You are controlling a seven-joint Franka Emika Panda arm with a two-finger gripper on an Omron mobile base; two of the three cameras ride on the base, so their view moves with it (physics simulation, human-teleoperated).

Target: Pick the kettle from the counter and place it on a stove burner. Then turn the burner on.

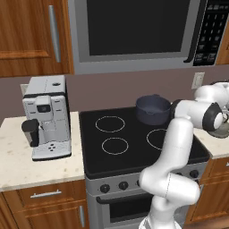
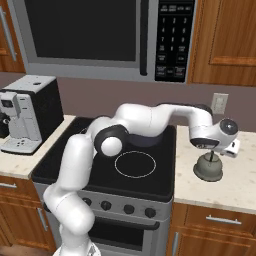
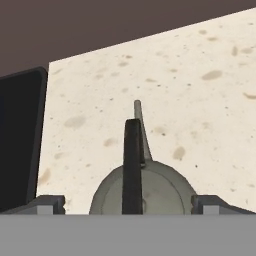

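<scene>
- Tabletop [image 2: 235, 185]: pale beige speckled stone slab on both sides of the cooker, carried on brown wooden cabinets [image 1: 44, 197] with metal bar handles.
- Cooktop [image 1: 134, 152]: black glass set between the two stretches of tabletop, marked with thin white rings; a row of dark knobs [image 2: 127, 208] runs along the steel front below it.
- Stove burner [image 1: 115, 146]: small white ring at the front left of the glass, centre black.
- Pot [image 1: 153, 109]: dark blue-grey, round, standing at the back of the cooktop, partly behind the arm.
- Wall: dull mauve-brown, with a pale socket plate [image 2: 219, 103] to the right of the cooker.
- Microwave [image 2: 90, 35]: steel frame, dark door, hung above the cooktop between wooden upper cupboards; its black keypad carries white markings too small to read.
- Coffee machine [image 1: 47, 117]: white and black, on the left tabletop; no legible brand.
- Kettle [image 2: 208, 168]: squat grey-olive, upright on the right tabletop, near the cooktop edge.
- Gripper [image 2: 212, 152]: poised directly over the kettle; in the hand view the jaws stand wide on either side of the arched handle, apparently not touching it.
</scene>
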